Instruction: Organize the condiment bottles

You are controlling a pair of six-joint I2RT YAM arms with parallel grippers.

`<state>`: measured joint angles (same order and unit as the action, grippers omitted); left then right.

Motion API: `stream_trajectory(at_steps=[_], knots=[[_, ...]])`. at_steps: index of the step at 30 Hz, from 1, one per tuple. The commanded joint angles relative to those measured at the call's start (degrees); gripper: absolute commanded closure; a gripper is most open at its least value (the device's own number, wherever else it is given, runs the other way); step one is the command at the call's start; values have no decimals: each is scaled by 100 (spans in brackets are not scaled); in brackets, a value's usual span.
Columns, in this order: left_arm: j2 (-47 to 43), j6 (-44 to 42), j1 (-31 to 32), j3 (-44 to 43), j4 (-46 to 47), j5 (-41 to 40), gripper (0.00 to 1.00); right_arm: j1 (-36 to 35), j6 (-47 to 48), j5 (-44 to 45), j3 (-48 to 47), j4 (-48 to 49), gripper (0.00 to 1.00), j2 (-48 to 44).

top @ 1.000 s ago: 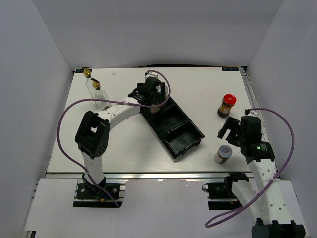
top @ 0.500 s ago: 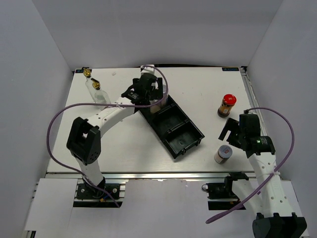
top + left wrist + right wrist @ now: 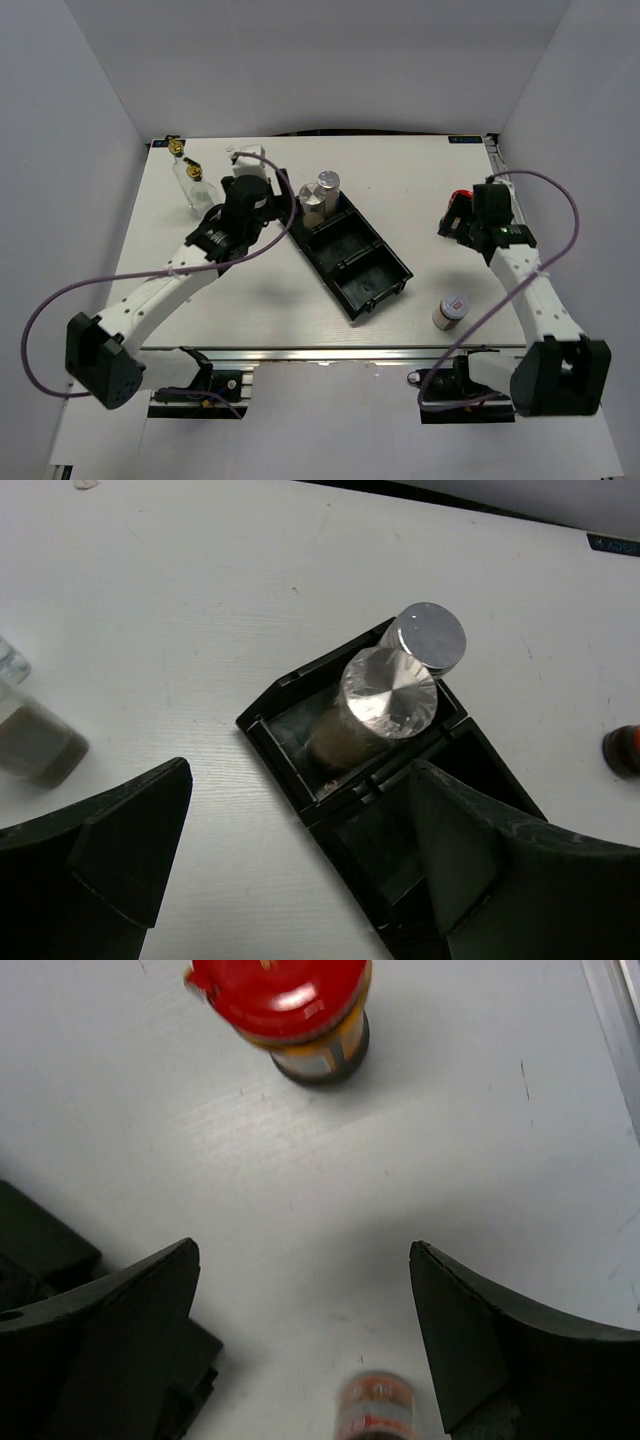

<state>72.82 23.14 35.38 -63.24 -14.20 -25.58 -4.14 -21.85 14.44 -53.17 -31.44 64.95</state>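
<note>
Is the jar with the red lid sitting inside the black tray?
No, the red-lidded jar stands on the white table, outside the black tray.

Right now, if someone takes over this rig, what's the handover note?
Left pincer: open, empty, over the table beside the black tray.
Right pincer: open, empty, hovering near the red-capped jar.
Done: two silver-capped shakers stand in the tray's far end compartment.
Left: the red-capped jar and the small white-and-red-lidded jar on the table's right side, and the two glass bottles with gold spouts at the far left corner. None of these is in the tray yet.
</note>
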Motion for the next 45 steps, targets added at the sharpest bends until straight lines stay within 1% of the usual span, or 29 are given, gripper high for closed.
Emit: stream_trajectory(at_steps=[1,4,5,7,10,14,17,18,19,22,23,25,26,28,29,34,35,37,38,43,44,45], knots=[[-618,340,13,617,22,-412,2,54,496,261,-483,1157,10,587],[-1057,445,13,979,-47,-570,2,106,567,323,-1010,1316,11,1596],[-1146,481,13,1041,-100,-631,2,124,576,332,-1290,1316,10,1783],[-1348,569,13,1138,-336,-807,2,168,559,516,-1529,1272,11,2256],[-1594,657,13,1244,-618,-983,2,212,488,841,-1898,1115,11,2723],[-1840,798,13,1455,-839,-1168,2,256,418,1087,-2127,1079,11,3050],[-1920,894,13,1552,-927,-1247,2,274,479,1184,-2154,1271,16,3138],[-1938,894,13,1569,-927,-1256,2,274,540,1193,-2154,1342,22,3147],[-1938,912,13,1578,-944,-1265,2,274,602,1167,-2145,1412,24,3173],[-1920,938,13,1569,-953,-1256,2,274,804,1114,-2145,1579,49,3165],[-1912,938,13,1569,-945,-1274,2,265,857,1105,-2137,1614,61,3130],[-1903,930,13,1570,-910,-1265,2,256,1093,1009,-2101,1755,71,2929],[-1903,930,13,1569,-892,-1265,2,256,1217,834,-2049,1842,79,2849],[-1911,921,13,1587,-848,-1256,2,247,1515,623,-2048,2019,84,2542],[-1912,921,13,1604,-831,-1256,2,238,1595,404,-2092,2037,88,2427],[-1903,930,13,1692,-734,-1133,2,-7,1824,-466,-2303,1984,96,1690],[-1894,930,13,1710,-708,-1107,2,-69,1842,-842,-2321,1958,98,1601],[-1876,930,13,1719,-664,-1028,2,-367,1859,-1292,-2391,1879,100,1381],[-1876,921,13,1719,-655,-1019,2,-499,1868,-1355,-2400,1852,100,1311],[-1894,921,13,1754,-541,-879,2,-1737,1939,-1391,-2470,1808,100,1055],[-1911,921,13,1789,-514,-843,2,-2061,1939,-1556,-2470,1826,100,1046],[-1920,921,13,1807,-462,-808,2,-2195,1912,-1558,-2479,1852,100,1046]])
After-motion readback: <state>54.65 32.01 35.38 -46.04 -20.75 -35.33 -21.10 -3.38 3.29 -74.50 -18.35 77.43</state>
